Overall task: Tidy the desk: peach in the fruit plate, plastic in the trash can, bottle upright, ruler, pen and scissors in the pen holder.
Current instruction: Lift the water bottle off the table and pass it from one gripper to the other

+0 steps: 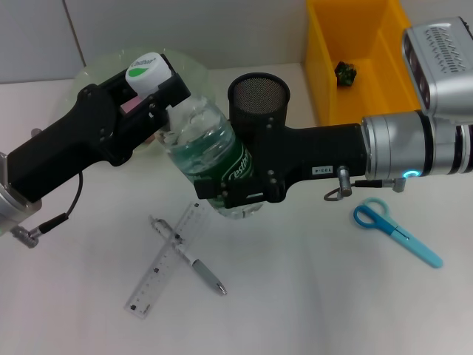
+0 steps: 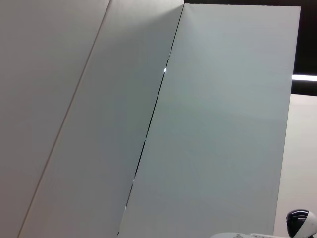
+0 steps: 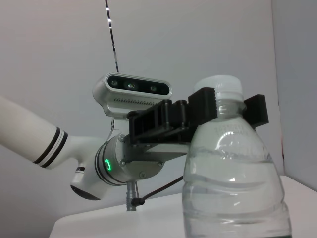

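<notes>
The bottle [image 1: 203, 140] is about upright over the desk [image 1: 310, 296], held by both grippers. My left gripper [image 1: 157, 100] is shut on its neck just under the green-topped cap [image 1: 145, 70]. My right gripper [image 1: 230, 198] is shut on its lower body at the green label. The right wrist view shows the bottle [image 3: 233, 183] with the left gripper [image 3: 225, 106] clamped at the neck. The ruler [image 1: 166, 259] and pen [image 1: 188, 255] lie crossed at the front. The scissors [image 1: 395, 229] lie at the right. The peach is mostly hidden behind my left gripper.
The pen holder [image 1: 258, 96] stands just behind my right gripper. The trash can [image 1: 355, 89] is at the back right with a dark crumpled piece [image 1: 344, 72] inside. The fruit plate [image 1: 96, 70] is at the back left behind my left arm.
</notes>
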Motion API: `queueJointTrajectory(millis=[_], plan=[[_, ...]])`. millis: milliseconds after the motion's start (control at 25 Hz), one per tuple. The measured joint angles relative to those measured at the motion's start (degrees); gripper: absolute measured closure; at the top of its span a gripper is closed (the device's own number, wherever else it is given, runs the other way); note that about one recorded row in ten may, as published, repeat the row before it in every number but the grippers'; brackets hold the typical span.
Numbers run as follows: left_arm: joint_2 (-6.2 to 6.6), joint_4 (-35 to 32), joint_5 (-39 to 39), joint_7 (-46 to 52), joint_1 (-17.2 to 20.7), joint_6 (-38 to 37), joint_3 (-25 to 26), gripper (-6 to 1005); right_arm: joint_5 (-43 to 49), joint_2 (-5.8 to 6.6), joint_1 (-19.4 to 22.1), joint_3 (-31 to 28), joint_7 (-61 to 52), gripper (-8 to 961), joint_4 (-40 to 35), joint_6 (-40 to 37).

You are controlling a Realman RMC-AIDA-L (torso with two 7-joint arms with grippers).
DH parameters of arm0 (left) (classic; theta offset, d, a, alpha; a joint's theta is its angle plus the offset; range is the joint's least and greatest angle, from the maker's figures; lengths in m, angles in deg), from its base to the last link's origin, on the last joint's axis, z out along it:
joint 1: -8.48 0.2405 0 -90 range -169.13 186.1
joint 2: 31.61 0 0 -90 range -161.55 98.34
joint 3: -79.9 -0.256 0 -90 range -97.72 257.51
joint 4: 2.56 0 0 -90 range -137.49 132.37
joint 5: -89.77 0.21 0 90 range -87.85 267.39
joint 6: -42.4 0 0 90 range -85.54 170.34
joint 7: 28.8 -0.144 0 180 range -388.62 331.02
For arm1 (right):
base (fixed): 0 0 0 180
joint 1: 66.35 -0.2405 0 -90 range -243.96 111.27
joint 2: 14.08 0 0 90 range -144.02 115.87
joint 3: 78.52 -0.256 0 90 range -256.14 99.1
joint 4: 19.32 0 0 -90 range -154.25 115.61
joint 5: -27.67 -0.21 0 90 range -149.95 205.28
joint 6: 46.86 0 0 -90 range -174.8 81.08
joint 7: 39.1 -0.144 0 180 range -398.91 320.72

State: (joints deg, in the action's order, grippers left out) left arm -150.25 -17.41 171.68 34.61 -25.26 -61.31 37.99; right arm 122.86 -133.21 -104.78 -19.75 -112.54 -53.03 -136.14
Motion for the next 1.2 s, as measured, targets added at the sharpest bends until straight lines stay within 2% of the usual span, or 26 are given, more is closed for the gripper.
queueJointTrajectory(millis=[760,1200], plan=[[0.08,0.00,-0.02,0.45,-0.19,0.01,-0.01,560,0.40,-0.01,-0.06,0.22,0.26,143,-0.94,0.52],[0.08,0.01,0.04,0.56,-0.18,0.00,0.05,560,0.48,-0.09,0.09,4.30,0.06,139,-3.81,2.07]])
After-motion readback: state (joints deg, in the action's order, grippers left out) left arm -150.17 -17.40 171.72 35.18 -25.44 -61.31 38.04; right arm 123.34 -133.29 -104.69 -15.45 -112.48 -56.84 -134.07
